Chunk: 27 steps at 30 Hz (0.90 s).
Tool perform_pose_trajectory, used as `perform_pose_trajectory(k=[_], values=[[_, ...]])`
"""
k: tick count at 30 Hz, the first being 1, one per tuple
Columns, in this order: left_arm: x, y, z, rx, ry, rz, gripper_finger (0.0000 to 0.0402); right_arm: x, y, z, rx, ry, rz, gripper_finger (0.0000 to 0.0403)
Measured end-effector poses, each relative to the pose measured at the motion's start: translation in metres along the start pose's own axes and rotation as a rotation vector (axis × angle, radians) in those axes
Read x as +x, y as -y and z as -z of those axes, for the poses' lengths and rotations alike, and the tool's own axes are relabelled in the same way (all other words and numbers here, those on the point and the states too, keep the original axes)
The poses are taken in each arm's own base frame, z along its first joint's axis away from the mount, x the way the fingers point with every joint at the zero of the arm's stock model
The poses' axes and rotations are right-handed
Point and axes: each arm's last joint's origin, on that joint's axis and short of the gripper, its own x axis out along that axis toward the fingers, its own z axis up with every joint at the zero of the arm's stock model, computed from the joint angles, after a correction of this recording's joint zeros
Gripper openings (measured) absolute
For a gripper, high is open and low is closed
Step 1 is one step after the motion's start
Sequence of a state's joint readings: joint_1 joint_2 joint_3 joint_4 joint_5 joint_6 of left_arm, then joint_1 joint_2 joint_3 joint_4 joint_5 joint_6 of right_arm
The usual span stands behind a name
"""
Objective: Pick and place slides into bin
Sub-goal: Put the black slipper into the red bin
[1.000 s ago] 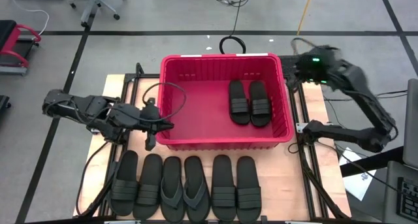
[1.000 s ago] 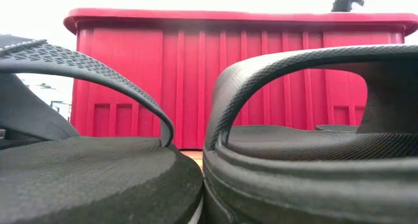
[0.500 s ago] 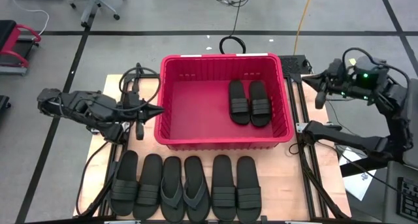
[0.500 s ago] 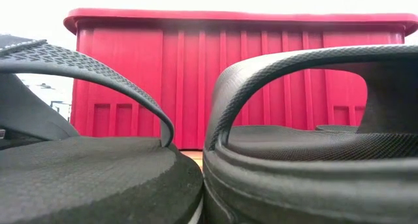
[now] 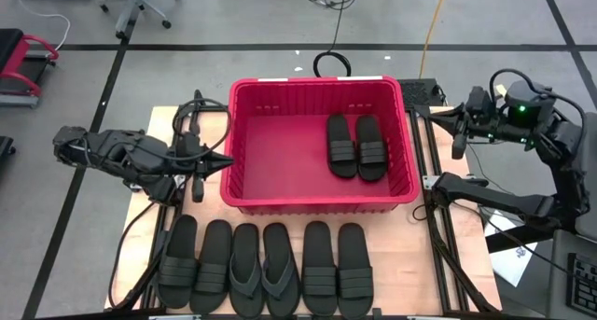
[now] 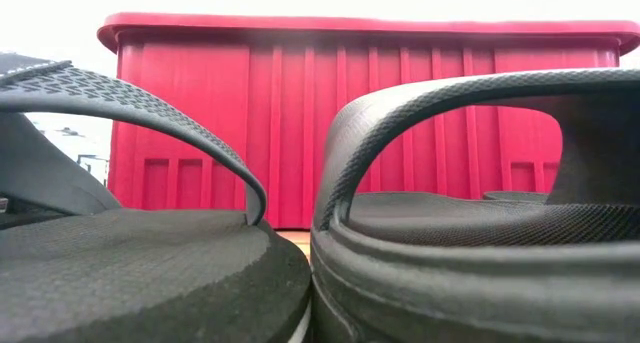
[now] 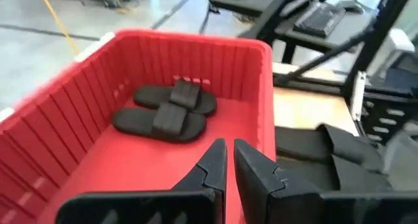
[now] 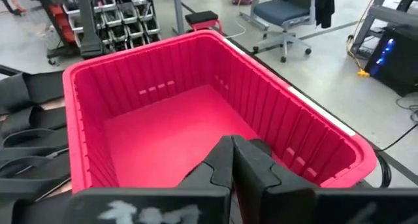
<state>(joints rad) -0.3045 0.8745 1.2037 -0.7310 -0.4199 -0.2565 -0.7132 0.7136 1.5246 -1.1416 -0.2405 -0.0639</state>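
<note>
High view: two slides binned, four waiting

Both grippers sit pinched together, empty: left gripper (image 5: 200,175) beside the bin (image 5: 244,201) at frame centre, right gripper (image 5: 458,133) right of it. Two slides (image 5: 355,146) lie inside; four slides (image 5: 264,265) and two flip-flops line the bottom.

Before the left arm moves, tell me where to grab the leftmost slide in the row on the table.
Grip the leftmost slide by its wide ribbed strap, coming straight down from above. It lies flat, sole down, and the strap arches over the footbed, probably leaving room for a finger beneath. The left end effector hovers nearest, just behind the row, beside the bin.
</note>
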Motion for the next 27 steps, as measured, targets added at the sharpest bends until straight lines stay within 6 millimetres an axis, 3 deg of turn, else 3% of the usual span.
perform_pose_trajectory(k=[8,13,21,27], values=[[0.0,0.002,0.003,-0.068,-0.048,0.069,0.0026,0.006,-0.003,-0.007,-0.016,0.036,-0.158,0.0],[0.0,-0.001,0.004,-0.032,-0.036,-0.003,0.0026,0.013,-0.007,-0.015,-0.085,0.09,-0.395,0.0],[0.0,-0.002,0.005,-0.009,-0.051,-0.034,0.0026,0.043,-0.013,-0.029,0.027,0.023,-0.657,0.0008],[0.0,-0.003,0.008,0.002,-0.071,-0.05,0.0026,0.06,-0.028,-0.055,-0.068,0.187,-0.747,0.0039]])
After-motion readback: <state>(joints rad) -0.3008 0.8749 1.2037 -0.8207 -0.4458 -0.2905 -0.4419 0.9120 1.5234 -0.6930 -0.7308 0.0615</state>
